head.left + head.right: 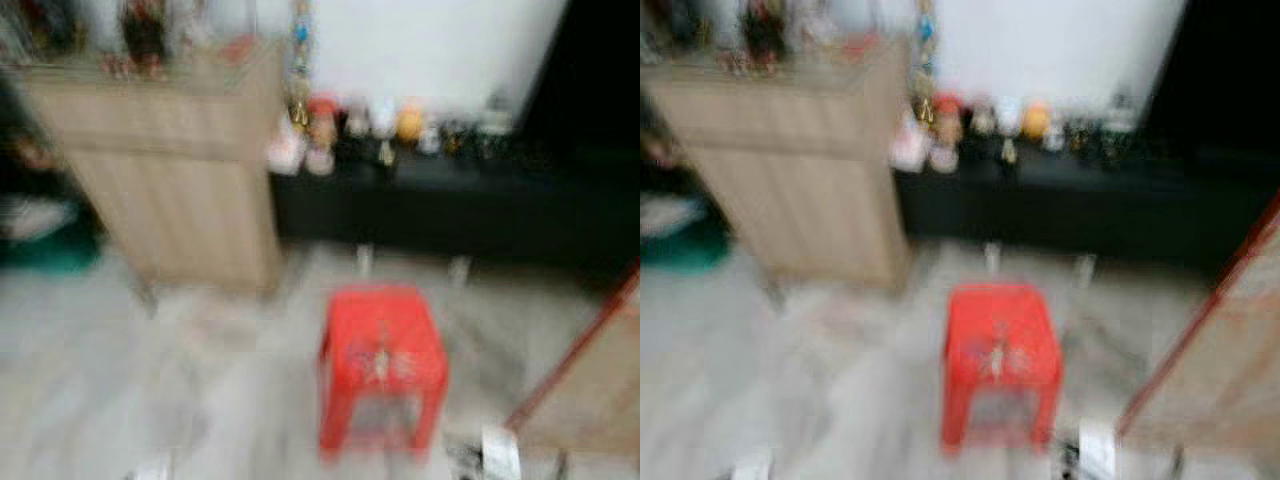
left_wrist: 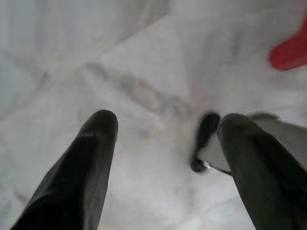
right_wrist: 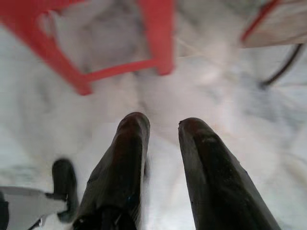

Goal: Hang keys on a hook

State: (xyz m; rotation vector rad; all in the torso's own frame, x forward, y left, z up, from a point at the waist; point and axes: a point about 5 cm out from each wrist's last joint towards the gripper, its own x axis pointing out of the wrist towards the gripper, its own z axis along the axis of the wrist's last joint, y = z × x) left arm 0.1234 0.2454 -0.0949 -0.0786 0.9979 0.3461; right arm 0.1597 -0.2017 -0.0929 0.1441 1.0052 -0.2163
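**A:** Where are the keys?

**B:** On top of the red stool [image 1: 382, 365], I think. There is a small pale glinting cluster in the middle of its seat, probably the keys [image 1: 381, 364], but the blur hides their shape. The stool stands on the pale floor [image 1: 200, 400], near the robot and a little right of centre.

**A:** Why there?

**B:** My guess is the low seat puts them within reach from above, away from the clutter.

**A:** And the hands?

**B:** Both hang low over the floor, holding nothing. The left hand [image 2: 163, 143] has its fingers spread wide over bare tile. The right hand [image 3: 163, 143] has its fingers narrowly apart, with the stool's legs just beyond them.

**A:** A hook?

**B:** I can't make one out. Something hangs in a strand at the corner of the wooden cabinet [image 1: 170, 170], far left, but it is too smeared to name.

**A:** Room to move?

**B:** Open floor lies left of the stool and in front of it. Beyond it runs a long black bench [image 1: 450, 205] crowded with small ornaments, so a reach past the stool should stay short. On the right a red-edged frame [image 1: 580, 370] leans in close, and I'd judge that side the tight one.
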